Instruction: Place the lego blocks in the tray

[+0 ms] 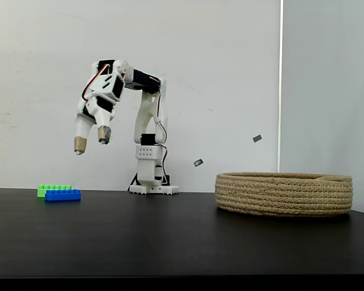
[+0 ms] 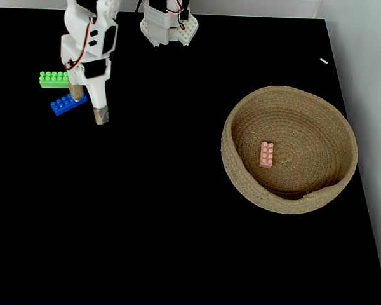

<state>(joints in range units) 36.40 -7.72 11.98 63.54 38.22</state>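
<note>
Pincer [image 1: 89, 143]: raised above table [image 1: 170, 236], fingers parted, gripping nothing, poised over blue brick [image 2: 68, 104] and green brick [image 2: 53, 79], likely for next pick. Pink brick [image 2: 266, 154]: lying inside tray [image 2: 238, 181]. Blue, green: side by side, well apart from tray.

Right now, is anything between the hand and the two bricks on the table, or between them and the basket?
Nothing visible. The hand hangs open above the blue brick and green brick; bare black table runs to the basket.
</note>
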